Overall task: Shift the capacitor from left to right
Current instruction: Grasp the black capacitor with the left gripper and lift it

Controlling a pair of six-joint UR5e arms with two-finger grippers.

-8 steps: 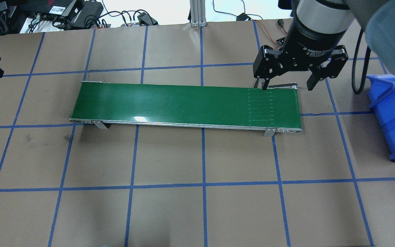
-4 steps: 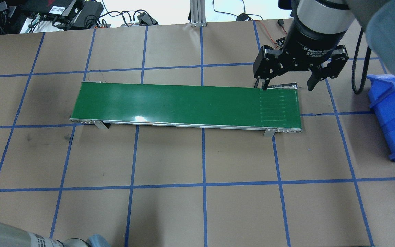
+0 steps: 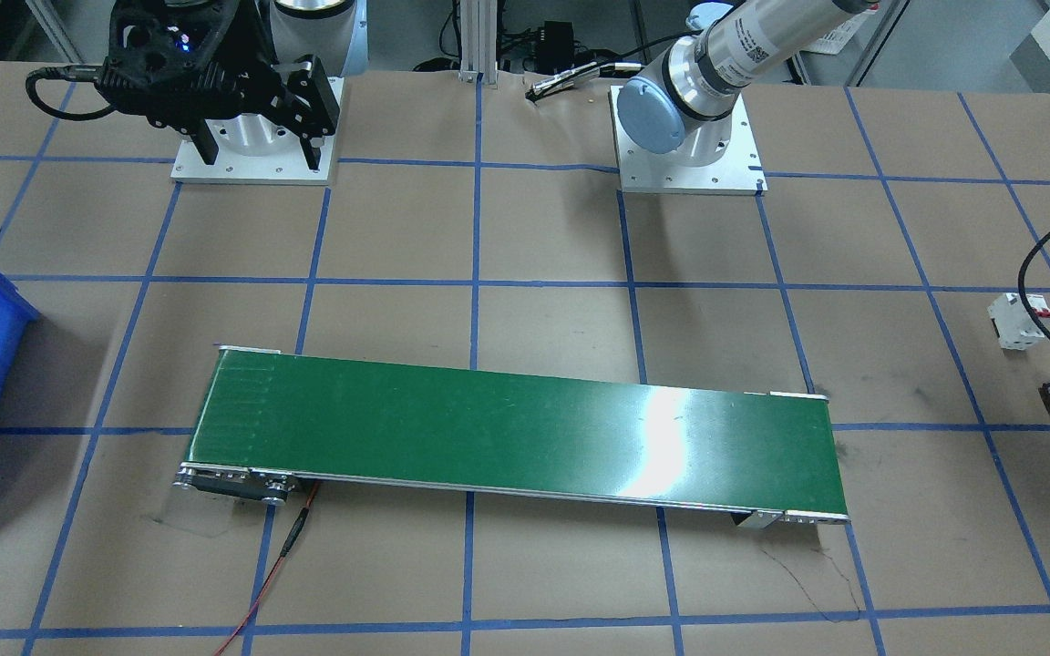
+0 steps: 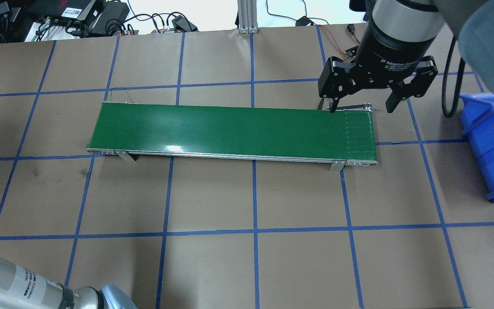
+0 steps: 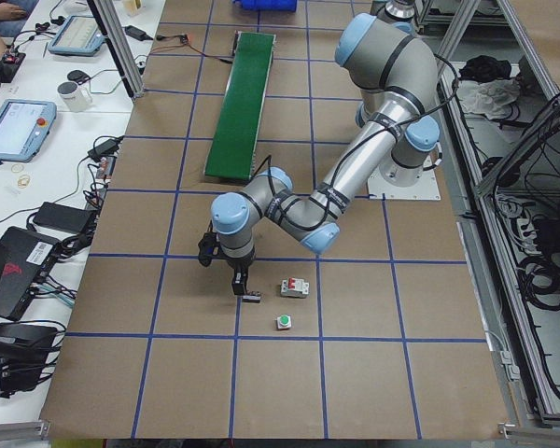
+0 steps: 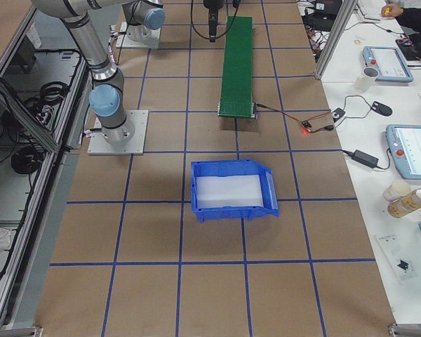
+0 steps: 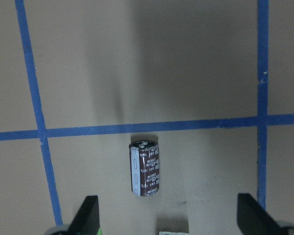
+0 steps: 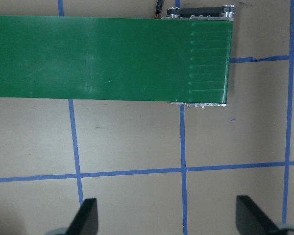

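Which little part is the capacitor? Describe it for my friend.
Start at the long green conveyor belt and look past its end on the robot's left, where three small parts lie. The capacitor is the dark stubby cylinder with a pale stripe, lying on its side; its neighbours are a white boxy breaker and a green-capped button.

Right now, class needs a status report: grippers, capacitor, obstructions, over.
Left gripper open above capacitor, lying loose on table. Right gripper open, empty, near conveyor end. Breaker nearby, apart.
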